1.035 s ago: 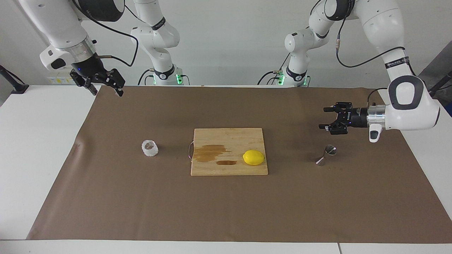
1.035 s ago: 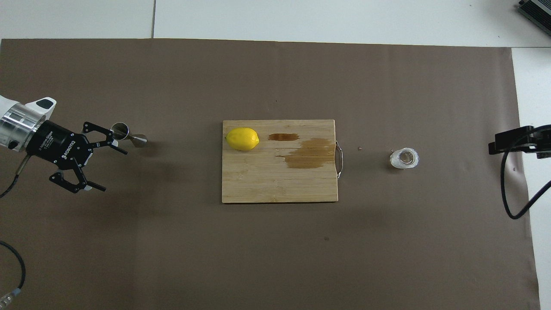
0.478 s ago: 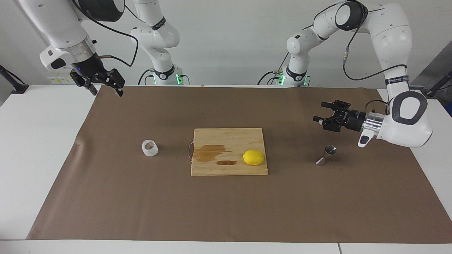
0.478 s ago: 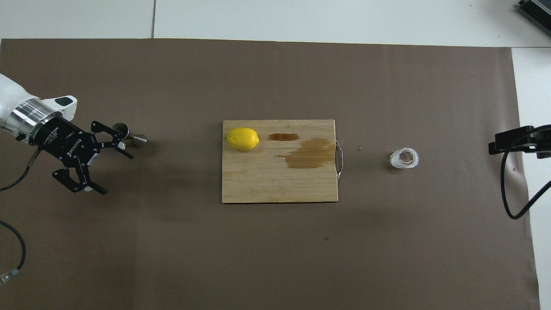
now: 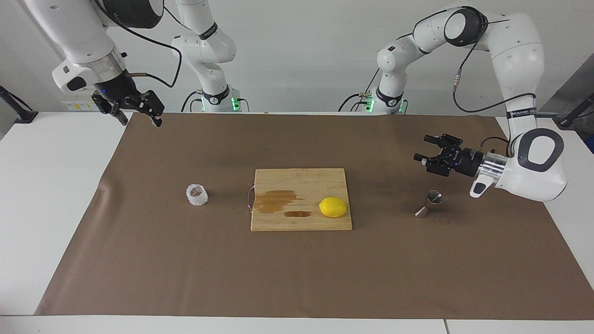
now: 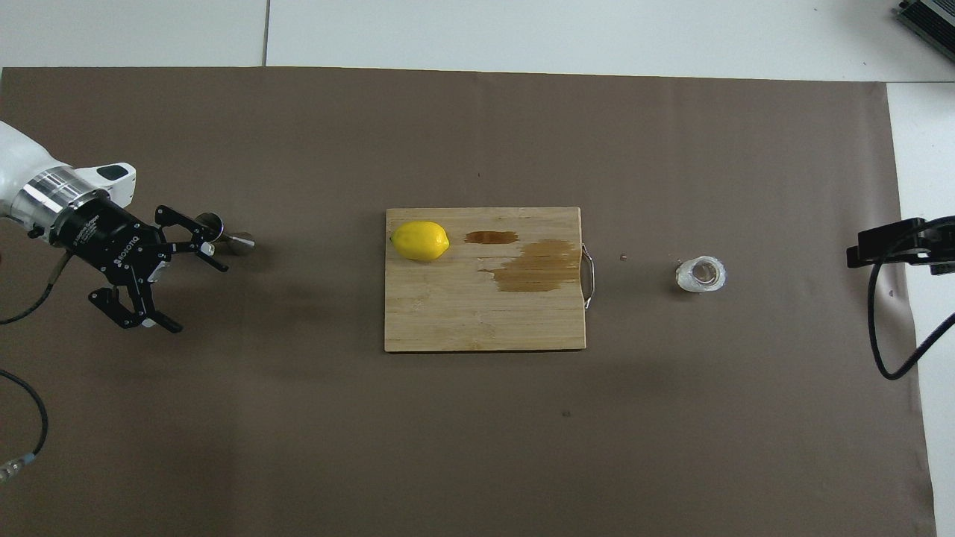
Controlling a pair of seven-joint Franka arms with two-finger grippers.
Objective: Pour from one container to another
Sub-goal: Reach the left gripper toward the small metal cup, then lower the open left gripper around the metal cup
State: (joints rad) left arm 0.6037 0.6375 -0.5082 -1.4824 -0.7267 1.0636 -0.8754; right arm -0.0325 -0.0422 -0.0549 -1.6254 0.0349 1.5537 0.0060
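Currently the cup (image 5: 196, 195) (image 6: 700, 274) stands upright on the brown mat (image 5: 297, 278) (image 6: 477, 447), left of centre in the facing view and right of centre in the overhead view. It is well apart from both grippers.

Jigger (image 5: 428, 204) (image 6: 224, 237): on the mat at right of centre in the facing view, at the left in the overhead view. It looks tilted in both views; I cannot tell whether it stands or leans.

Left gripper (image 5: 423, 149) (image 6: 192, 294): at the right of the facing view, coming in from the left edge of the overhead view, held roughly level above the mat. Jaws apart, nothing between them. In the facing view it hangs above the jigger, clear of it. In the overhead view one finger (image 6: 201, 253) overlaps the jigger's nearer cone; no contact shows in the facing view.

Right gripper (image 5: 139, 119) (image 6: 888, 250): upper left of the facing view, over the mat's edge at the corner; only a dark part shows at the right edge of the overhead view. Jaws apart and empty. This arm waits.

Board (image 5: 301, 178) (image 6: 448, 321): centre of both frames, between cup and jigger, with a metal handle (image 5: 250, 198) (image 6: 589, 277) on the end toward the cup. Two dark wet-looking stains (image 5: 277, 202) (image 6: 533, 270) lie on it. Lemon (image 5: 333, 207) (image 6: 420, 240) rests on the board near the end toward the jigger.

The surface (image 5: 55, 195) (image 6: 522, 30) shows white around the mat.
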